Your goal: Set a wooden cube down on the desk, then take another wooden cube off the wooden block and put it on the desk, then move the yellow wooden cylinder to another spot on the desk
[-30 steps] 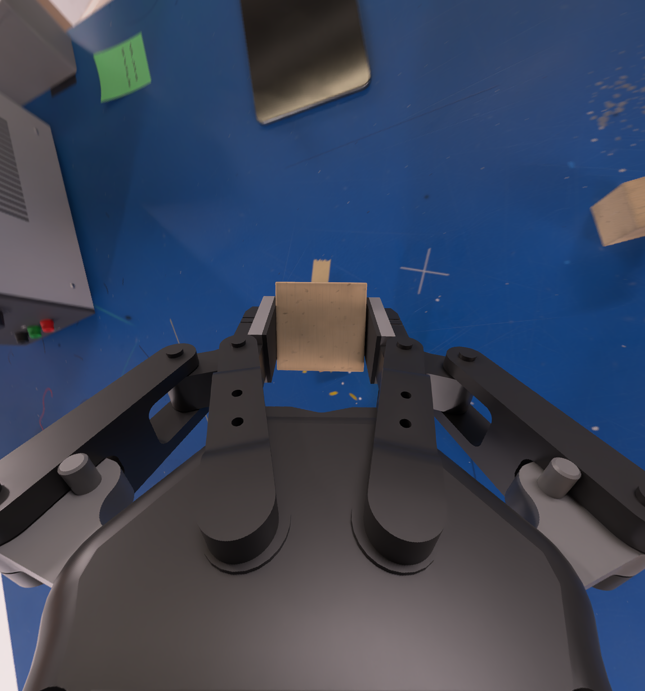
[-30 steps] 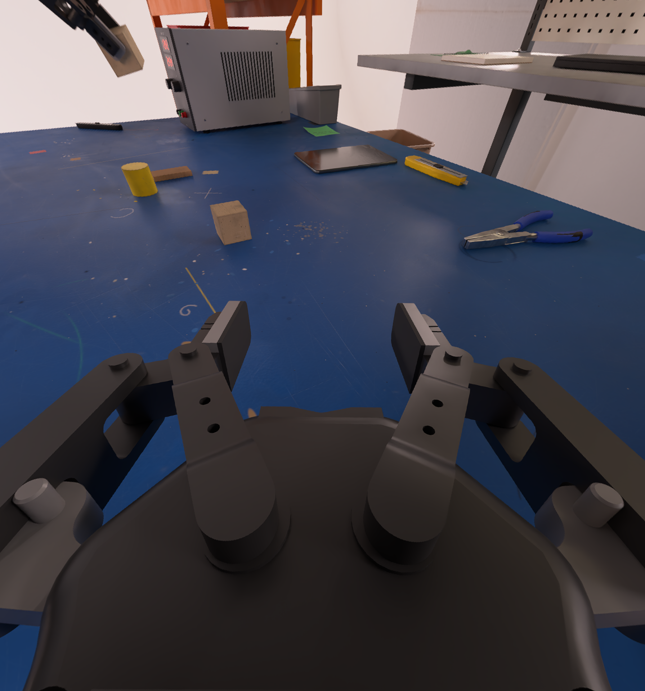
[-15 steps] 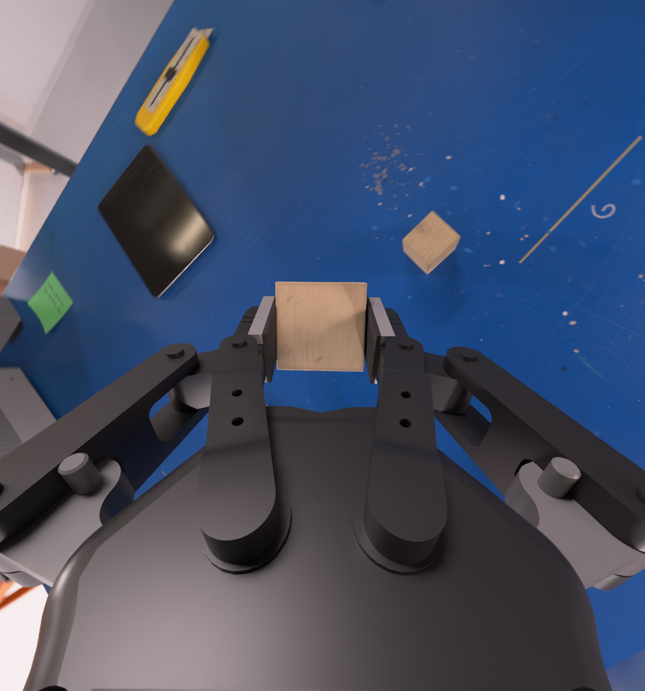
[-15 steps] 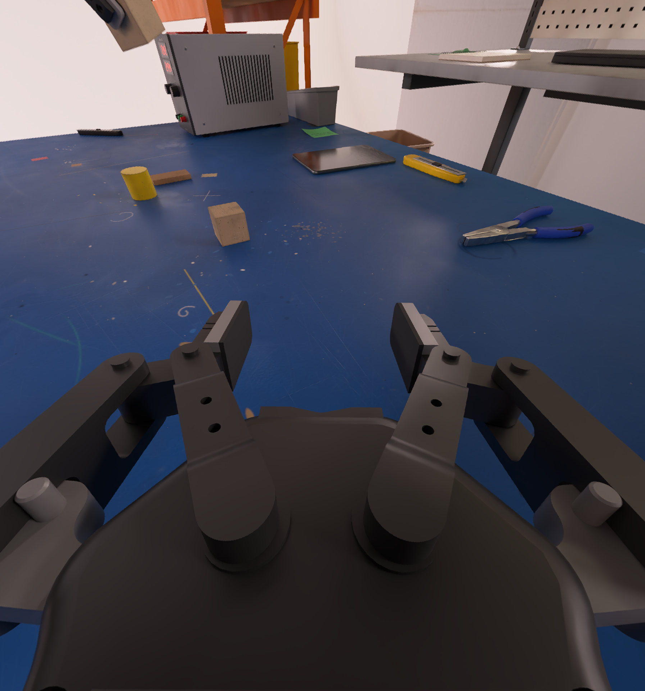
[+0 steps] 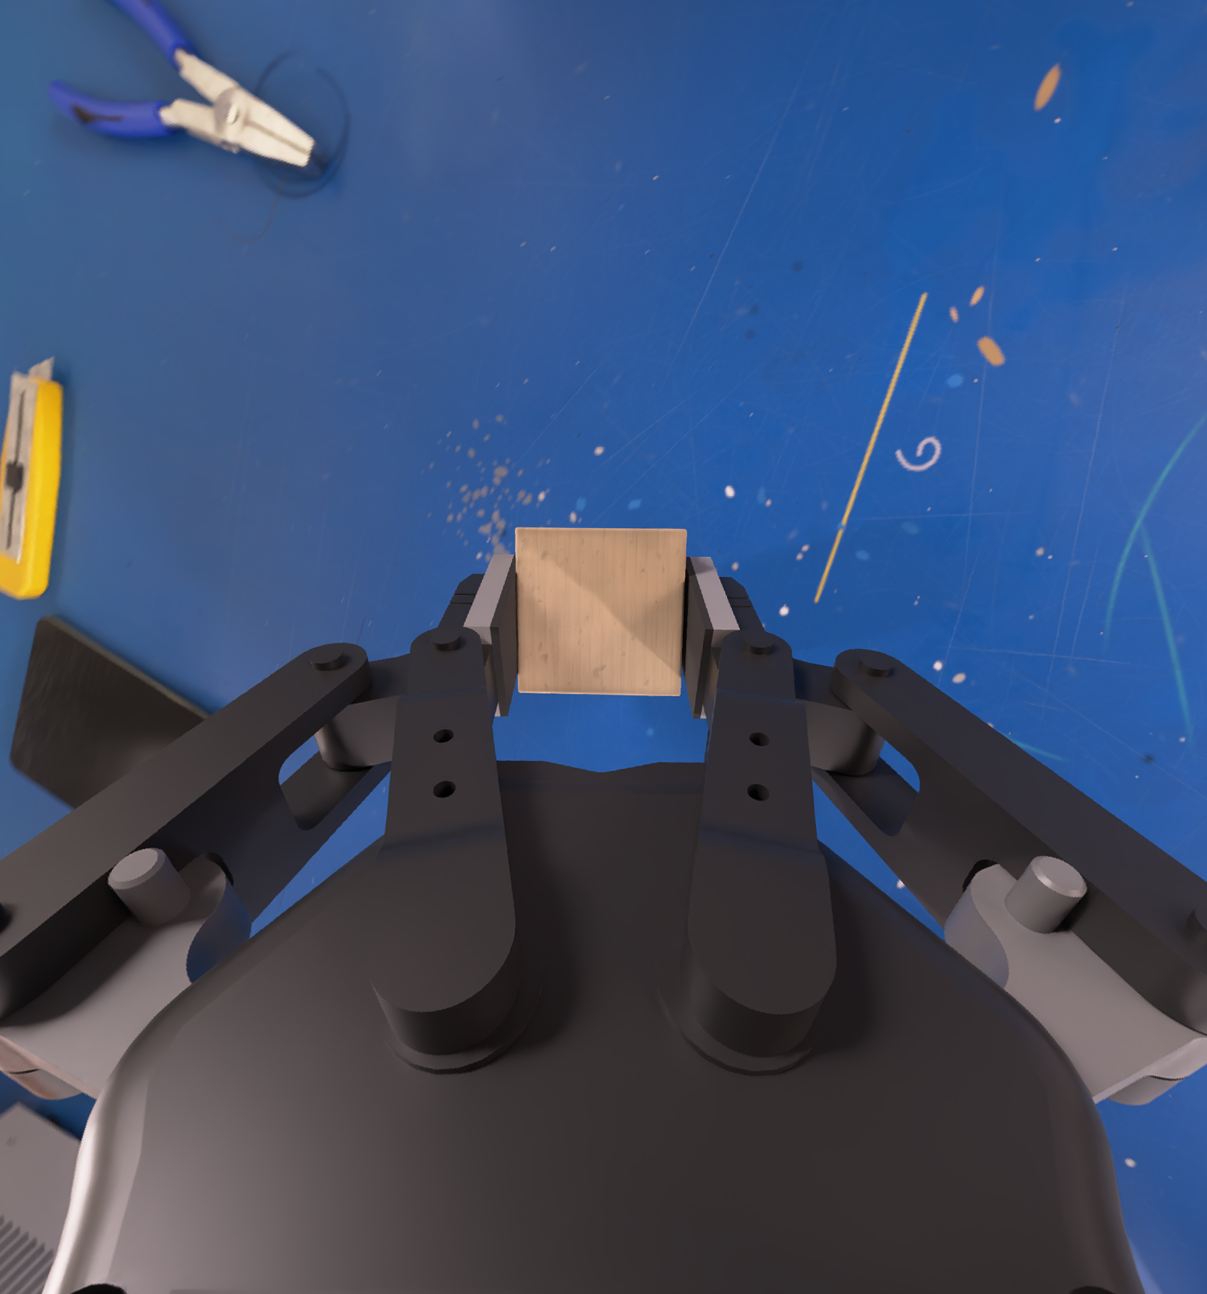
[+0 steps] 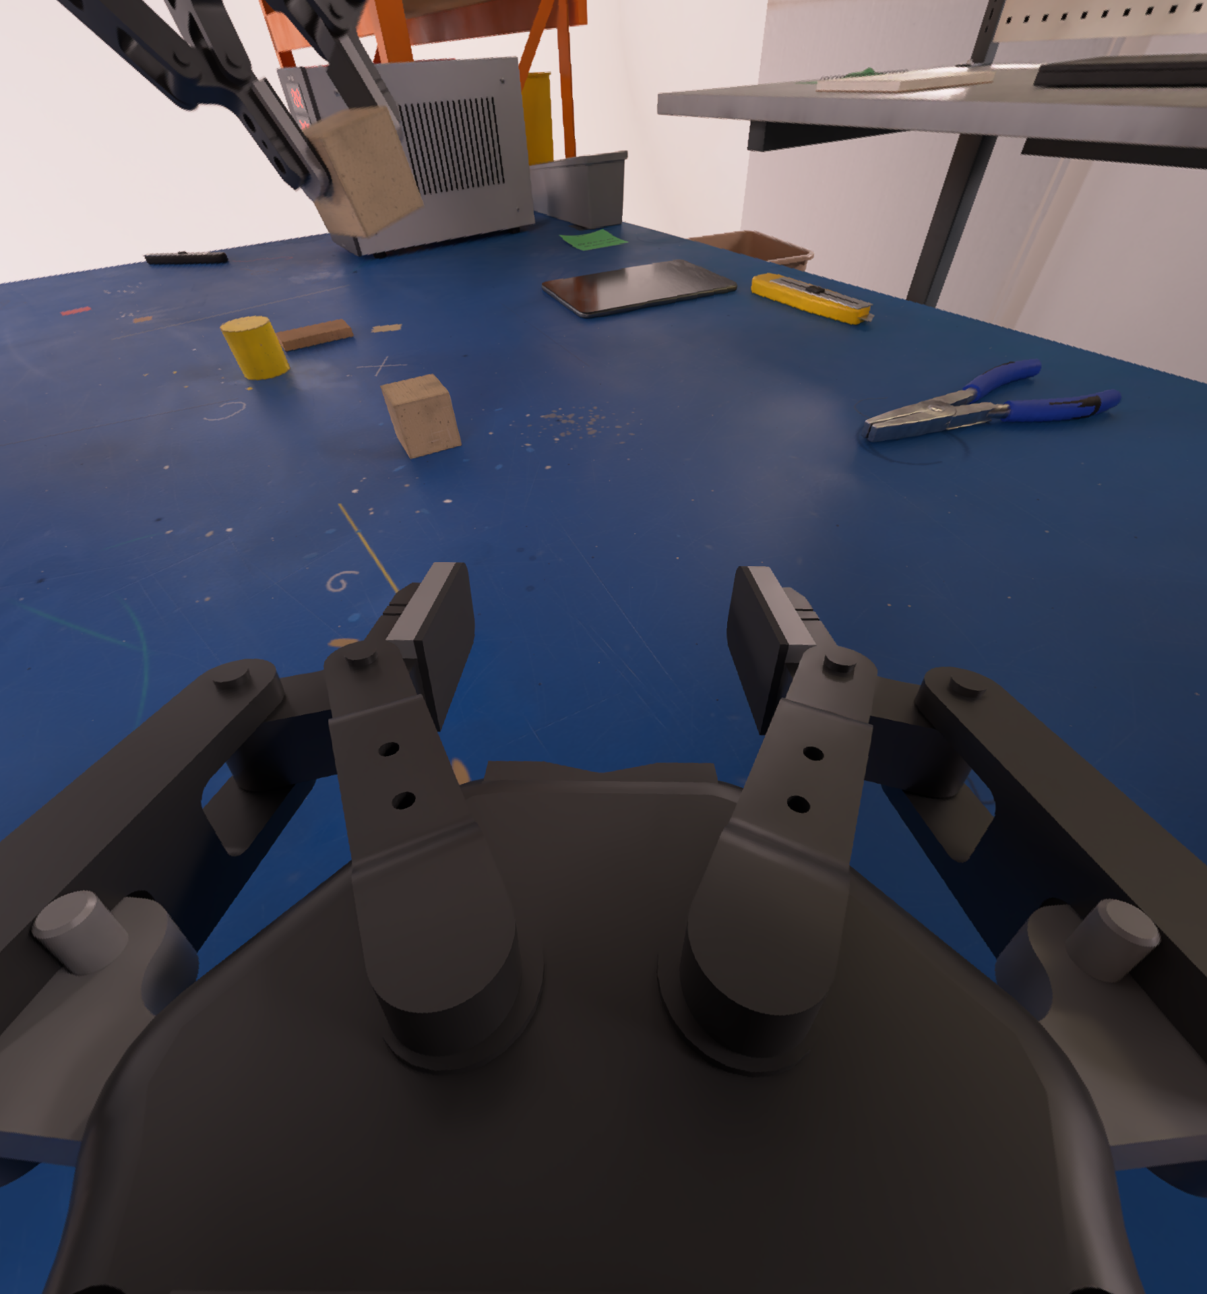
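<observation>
My left gripper [image 5: 600, 616] is shut on a pale wooden cube [image 5: 599, 613] and holds it high above the blue desk [image 5: 656, 280]. In the right wrist view that held cube [image 6: 362, 171] hangs in the air at the upper left. A second wooden cube [image 6: 422, 414] sits on the desk. A yellow wooden cylinder [image 6: 255, 347] stands farther left, beside a flat brown wooden block [image 6: 315, 334]. My right gripper [image 6: 600, 630] is open and empty, low over the near part of the desk.
Blue-handled pliers [image 6: 985, 406] lie at the right in the right wrist view, and at the upper left in the left wrist view [image 5: 194, 115]. A yellow utility knife [image 6: 810, 299], a dark tablet [image 6: 639, 286], a green note [image 6: 592, 240] and a grey power supply [image 6: 460, 154] stand at the back.
The left gripper has swung with its cube across the desk, toward the right arm and lower in the right wrist view. The right gripper has moved slightly.
</observation>
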Tool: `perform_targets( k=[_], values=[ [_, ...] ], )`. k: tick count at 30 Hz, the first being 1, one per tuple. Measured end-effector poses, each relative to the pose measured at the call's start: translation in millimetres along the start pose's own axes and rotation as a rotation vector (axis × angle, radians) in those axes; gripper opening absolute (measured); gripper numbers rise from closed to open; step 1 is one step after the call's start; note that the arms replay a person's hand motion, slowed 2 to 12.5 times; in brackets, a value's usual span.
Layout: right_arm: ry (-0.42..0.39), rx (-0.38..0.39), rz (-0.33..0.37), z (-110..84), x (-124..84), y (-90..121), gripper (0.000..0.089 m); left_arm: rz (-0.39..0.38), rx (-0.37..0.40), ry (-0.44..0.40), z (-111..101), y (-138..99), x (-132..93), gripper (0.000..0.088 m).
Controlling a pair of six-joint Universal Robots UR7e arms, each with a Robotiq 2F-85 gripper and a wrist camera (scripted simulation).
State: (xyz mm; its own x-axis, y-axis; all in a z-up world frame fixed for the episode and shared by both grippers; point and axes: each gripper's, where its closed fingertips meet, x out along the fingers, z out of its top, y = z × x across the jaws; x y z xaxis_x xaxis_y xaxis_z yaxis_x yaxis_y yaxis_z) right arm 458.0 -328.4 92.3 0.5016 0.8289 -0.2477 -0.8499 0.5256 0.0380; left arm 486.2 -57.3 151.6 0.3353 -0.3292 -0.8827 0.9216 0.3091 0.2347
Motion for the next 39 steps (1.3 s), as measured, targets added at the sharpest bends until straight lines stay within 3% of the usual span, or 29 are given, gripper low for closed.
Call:
perform_targets(
  k=[8,19,31,39],
  values=[
    [0.003,-0.002,-0.007,-0.9,0,-2,0.0647,-0.113,0.126,0.011,26,-18,46,0.0390],
    [0.001,0.001,-0.001,0.1,-1,-1,0.0646,-0.210,0.263,0.040,30,-34,88,0.0390],
    [0.007,-0.017,0.000,0.7,0,2,0.0646,-0.290,0.302,0.043,26,-44,115,0.0390],
    [0.008,-0.017,0.004,0.6,0,2,0.0646,-0.303,0.310,0.043,23,-44,124,0.0390]
  ],
)
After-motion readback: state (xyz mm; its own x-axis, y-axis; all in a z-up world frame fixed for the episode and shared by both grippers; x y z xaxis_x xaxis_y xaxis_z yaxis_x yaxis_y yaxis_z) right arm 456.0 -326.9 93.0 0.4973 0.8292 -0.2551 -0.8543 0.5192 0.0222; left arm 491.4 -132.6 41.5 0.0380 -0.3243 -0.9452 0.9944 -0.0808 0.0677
